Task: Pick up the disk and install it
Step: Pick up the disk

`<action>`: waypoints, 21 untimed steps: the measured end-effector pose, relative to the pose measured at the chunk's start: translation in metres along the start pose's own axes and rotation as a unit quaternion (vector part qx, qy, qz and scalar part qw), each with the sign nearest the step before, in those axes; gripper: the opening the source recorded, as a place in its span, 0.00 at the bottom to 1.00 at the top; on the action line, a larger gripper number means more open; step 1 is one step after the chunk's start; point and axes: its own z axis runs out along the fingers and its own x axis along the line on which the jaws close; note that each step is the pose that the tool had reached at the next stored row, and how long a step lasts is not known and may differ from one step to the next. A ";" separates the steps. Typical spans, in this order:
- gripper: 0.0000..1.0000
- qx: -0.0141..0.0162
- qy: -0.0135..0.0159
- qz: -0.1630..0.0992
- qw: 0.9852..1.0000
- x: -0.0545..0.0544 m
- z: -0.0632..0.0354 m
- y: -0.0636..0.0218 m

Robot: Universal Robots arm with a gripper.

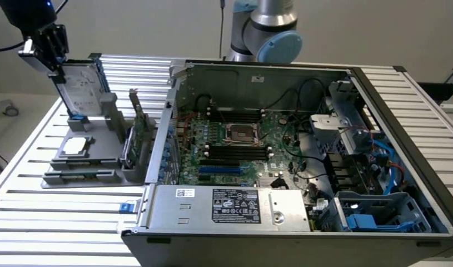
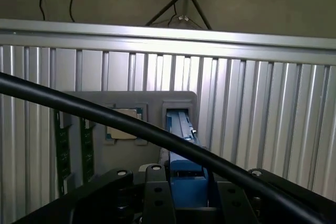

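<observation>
disk [image 1: 84, 92] stands on edge, leaning a little, at the far end of the grey holder [image 1: 108, 142] on the exterior view's left; its upper end is clamped in the gripper [image 1: 55, 64], its lower end with the blue rail sits at the holder's slot, and whether it has cleared that slot cannot be told; in the wrist view the blue rail of the disk [image 2: 184, 177] is pinched between the black fingers [image 2: 155, 195] of the gripper [image 2: 186, 198], which are closed on it from both sides; a black cable [image 2: 79, 108] sweeps across in front of the camera; the arm [image 1: 267, 28] reaches in from the exterior view's top-left corner, with the gripper far over to the exterior view's left, above the holder and pointing down at it; the holder lies on the slatted metal table [image 1: 48, 222] just beside the case; it carries a small square silver chip [image 1: 73, 146] in a recess near the disk and a thin green card [image 1: 137, 119] standing upright along the side nearest the case; the chip [image 2: 123, 124] sits just beside the slot on the holder [image 2: 131, 100]; the case lies open, showing the motherboard [image 1: 234, 144], a power supply [image 1: 226, 206] at the near edge and a blue drive cage [image 1: 382, 214] in the near corner on the exterior view's right.
</observation>
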 end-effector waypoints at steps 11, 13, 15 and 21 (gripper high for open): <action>0.33 0.000 0.000 -0.001 1.000 0.003 -0.0501 -0.0168; 0.33 0.000 0.000 -0.001 1.000 0.003 -0.0593 -0.0207; 0.33 0.000 0.000 -0.001 1.000 0.004 -0.0683 -0.0247; 0.33 0.000 -0.001 -0.001 1.000 0.006 -0.0960 -0.0457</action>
